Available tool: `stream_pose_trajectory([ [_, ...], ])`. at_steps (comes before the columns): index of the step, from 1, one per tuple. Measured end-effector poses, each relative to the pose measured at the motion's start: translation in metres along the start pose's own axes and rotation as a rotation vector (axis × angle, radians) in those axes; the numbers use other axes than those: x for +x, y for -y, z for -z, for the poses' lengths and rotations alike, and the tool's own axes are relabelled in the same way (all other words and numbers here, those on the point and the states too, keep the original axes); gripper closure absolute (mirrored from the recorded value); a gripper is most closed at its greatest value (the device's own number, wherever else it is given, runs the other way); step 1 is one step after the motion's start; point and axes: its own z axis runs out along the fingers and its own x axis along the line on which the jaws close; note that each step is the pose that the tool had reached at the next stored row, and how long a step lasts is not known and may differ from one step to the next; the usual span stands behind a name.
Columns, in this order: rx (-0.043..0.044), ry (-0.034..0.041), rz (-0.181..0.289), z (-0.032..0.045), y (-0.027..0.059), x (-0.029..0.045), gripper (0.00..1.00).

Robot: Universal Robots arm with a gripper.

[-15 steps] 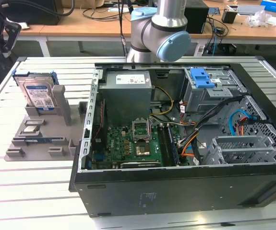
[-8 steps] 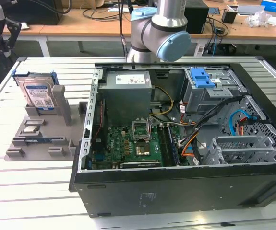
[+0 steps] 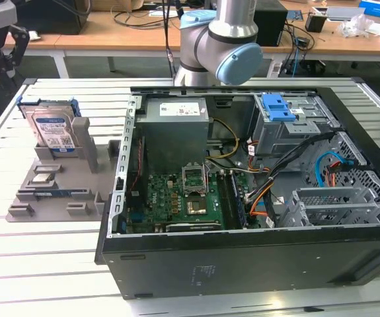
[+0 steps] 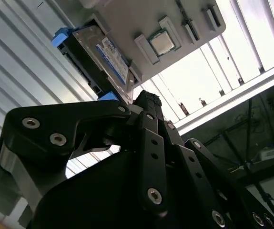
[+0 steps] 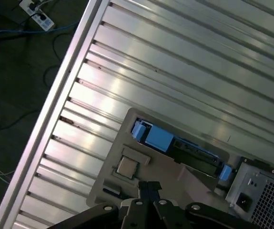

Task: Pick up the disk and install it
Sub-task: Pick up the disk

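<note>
Slatted metal desk [image 3: 44,264], disk [image 3: 53,132] upright in a grey holder [image 3: 64,188] by its edge at the exterior view's left; my end effector [image 5: 149,187], closed and empty, hangs over it: approach step, I judge, needing it opened.

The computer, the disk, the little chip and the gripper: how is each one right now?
computer case: lying on its side, panel off, insides showing.
disk: standing on edge in the grey holder, not picked up.
chip: lying flat in the holder's pocket.
gripper: shut, empty, pointing at the holder.
</note>
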Motion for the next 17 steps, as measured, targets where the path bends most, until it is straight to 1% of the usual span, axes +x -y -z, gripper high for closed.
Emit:
stream_pose_trajectory([
  [2,-0.0007,0.0004,0.034,0.0,0.0,0.0,0.89],
  [3,-0.0014,0.0007,0.059,0.0,0.0,0.0,0.89],
  [4,-0.0024,0.0013,0.104,0.0,0.0,0.0,0.89],
  [7,-0.0039,0.0022,0.171,0.0,0.0,0.0,0.89],
  [11,-0.0053,0.003,0.233,0.0,0.0,0.0,0.89],
  [14,-0.0071,0.0039,0.31,0.0,0.0,0.0,0.89],
  [16,-0.0077,0.0042,0.337,0.0,0.0,0.0,0.89],
  [17,-0.0082,0.0046,0.36,0.0,0.0,0.0,0.89],
])
